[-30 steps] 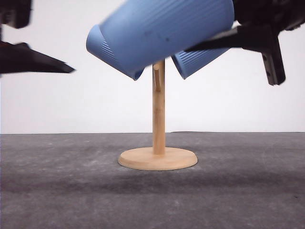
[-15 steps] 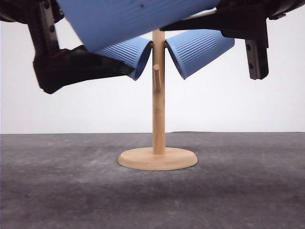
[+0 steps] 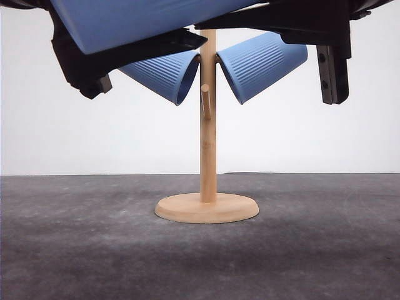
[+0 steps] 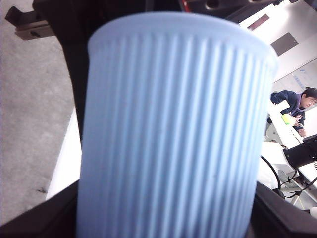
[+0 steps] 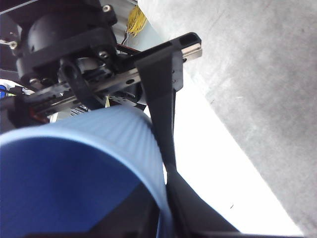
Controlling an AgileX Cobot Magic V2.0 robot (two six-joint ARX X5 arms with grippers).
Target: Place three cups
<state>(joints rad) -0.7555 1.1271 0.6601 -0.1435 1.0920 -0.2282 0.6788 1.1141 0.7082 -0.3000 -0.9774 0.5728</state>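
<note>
The wooden stand point(image 3: 208, 156) is upright at the table's middle. Two light-blue ribbed cups hang mouth-down on its upper pegs, one left point(image 3: 164, 74) and one right point(image 3: 259, 65) of the post. A short front peg point(image 3: 205, 100) is bare. The third cup point(image 3: 144, 19) lies tilted high above, near the camera. My right gripper point(image 3: 275, 25) is shut on its rim wall point(image 5: 153, 148). My left gripper point(image 3: 125, 59) reaches in from the left. Its fingers point(image 4: 39, 215) flank the cup's body point(image 4: 173, 124); whether they press it is unclear.
The stand's round base point(image 3: 206, 207) rests on a dark grey table point(image 3: 75, 250) with a white wall behind. The table lies bare on both sides of the base. Beyond the wall, a seated person point(image 4: 297, 101) shows at a desk.
My left gripper has come in from the far left and moved along the held cup. The cup and right gripper have shifted, uncovering both hung cups.
</note>
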